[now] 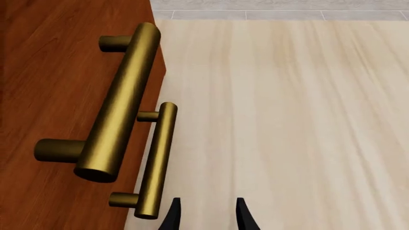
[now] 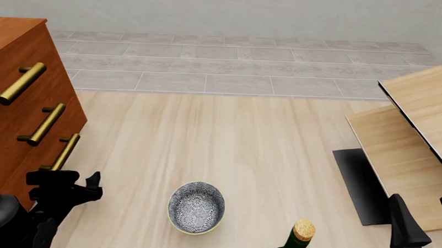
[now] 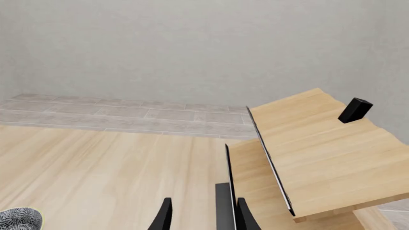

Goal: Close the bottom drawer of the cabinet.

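Reddish-brown wood makes up the cabinet (image 2: pixel 19 95), seen at the left edge of the front view on the pale wood-grain table (image 2: pixel 264 153); three brass bar handles are borne on its front, one per drawer; the bottom drawer (image 2: pixel 39 175) is the lowest of the three, its brass handle (image 2: pixel 64 151) seen just above the left claw (image 2: pixel 66 186); whether that drawer stands out from the cabinet front cannot be told from these views.

Left claw: black, low at the left of the front view, close beside the cabinet's lower front; in the left wrist view its two fingertips (image 1: pixel 171 218) are seen parted with bare table between them, nothing held; two brass handles are seen there, the nearer one (image 1: pixel 121 103) large, the farther one (image 1: pixel 156 160) just beside the fingertips, contact not discernible.

Right claw (image 2: pixel 424 219): black, at the lower right of the front view, near the pale wood boards (image 2: pixel 419 136); its fingers are seen parted and nothing is gripped.

Patterned bowl (image 2: pixel 196 207): grey and white, on the table between the arms, well apart from the cabinet.

Green bottle with cork (image 2: pixel 296 242): at the lower edge of the front view, right of the bowl.

Black mat (image 2: pixel 359 184): flat on the table, partly under the boards.
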